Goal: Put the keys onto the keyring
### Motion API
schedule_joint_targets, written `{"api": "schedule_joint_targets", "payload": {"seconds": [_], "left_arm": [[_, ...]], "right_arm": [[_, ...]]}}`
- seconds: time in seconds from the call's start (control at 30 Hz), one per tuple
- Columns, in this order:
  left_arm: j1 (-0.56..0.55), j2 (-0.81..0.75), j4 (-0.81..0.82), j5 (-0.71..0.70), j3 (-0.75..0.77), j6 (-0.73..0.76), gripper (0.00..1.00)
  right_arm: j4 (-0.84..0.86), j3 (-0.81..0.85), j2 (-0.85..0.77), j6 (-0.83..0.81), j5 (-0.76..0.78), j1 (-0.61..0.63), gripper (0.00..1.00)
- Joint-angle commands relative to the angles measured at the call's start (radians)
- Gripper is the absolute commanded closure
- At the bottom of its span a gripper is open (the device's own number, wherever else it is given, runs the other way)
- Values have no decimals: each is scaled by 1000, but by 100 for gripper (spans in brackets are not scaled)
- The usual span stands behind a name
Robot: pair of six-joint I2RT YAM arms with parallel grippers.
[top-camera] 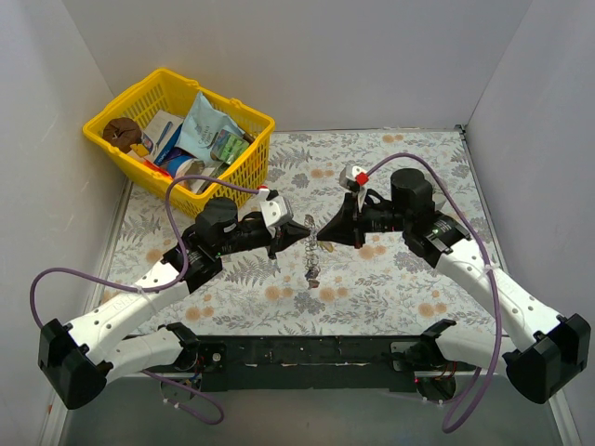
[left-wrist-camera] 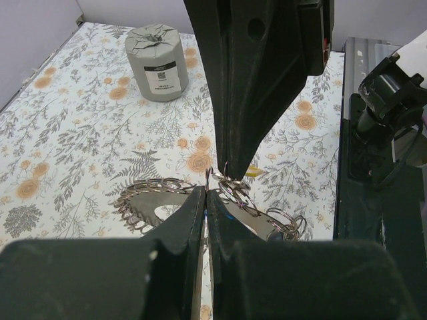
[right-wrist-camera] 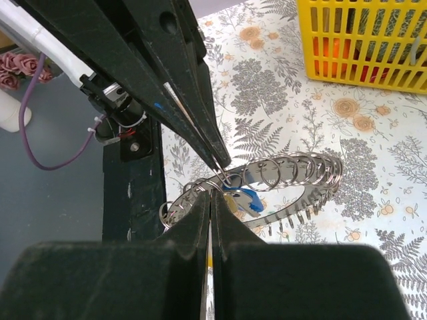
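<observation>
The keyring (left-wrist-camera: pixel 143 200) is a flat silvery ring edged with many small wire loops. It hangs in the air between my two grippers and also shows in the right wrist view (right-wrist-camera: pixel 303 175) and the top view (top-camera: pixel 311 253). My left gripper (left-wrist-camera: pixel 205 195) is shut on the keyring's rim, and its tip (right-wrist-camera: pixel 223 162) pinches one small loop. My right gripper (right-wrist-camera: pixel 211 195) is shut tip to tip against it (left-wrist-camera: pixel 233 170), with a yellow key (left-wrist-camera: pixel 254 173) at its fingertips. A blue key (right-wrist-camera: pixel 245 199) lies against the ring just past the right fingers.
A grey round cylinder (left-wrist-camera: pixel 157 63) stands on the floral cloth beyond the grippers. A yellow basket (top-camera: pixel 177 130) full of packets sits at the back left and also shows in the right wrist view (right-wrist-camera: pixel 363 40). The black base rail (top-camera: pixel 316 353) runs along the near edge.
</observation>
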Motion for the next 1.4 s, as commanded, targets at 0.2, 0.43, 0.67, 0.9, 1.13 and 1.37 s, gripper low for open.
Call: {"api": "schedule_joint_targets", "payload": {"seconds": [0.2,0.43,0.67,0.9,1.13,1.37], "left_arm": [[-5,-47,-21,-43,-10,22,100],[-5,-111,-60,-116,-39,45,100],[-5,-115,-66,-124,-38,50,100],[-5,-95,-49,-115,-29,56,100],[-5,-93,-35,-115,-41,57,100],[-5,-90,-26,-112,-53,63,100]], "right_arm": [[101,-159,-55,72,214,-50,99],[38,-280,63,85,361,-52,99],[3,-331,272,134,498,-49,99],[-18,-294,367,158,553,-38,99],[-10,-314,282,172,569,-33,68],[-30,-312,218,187,596,-33,52]]}}
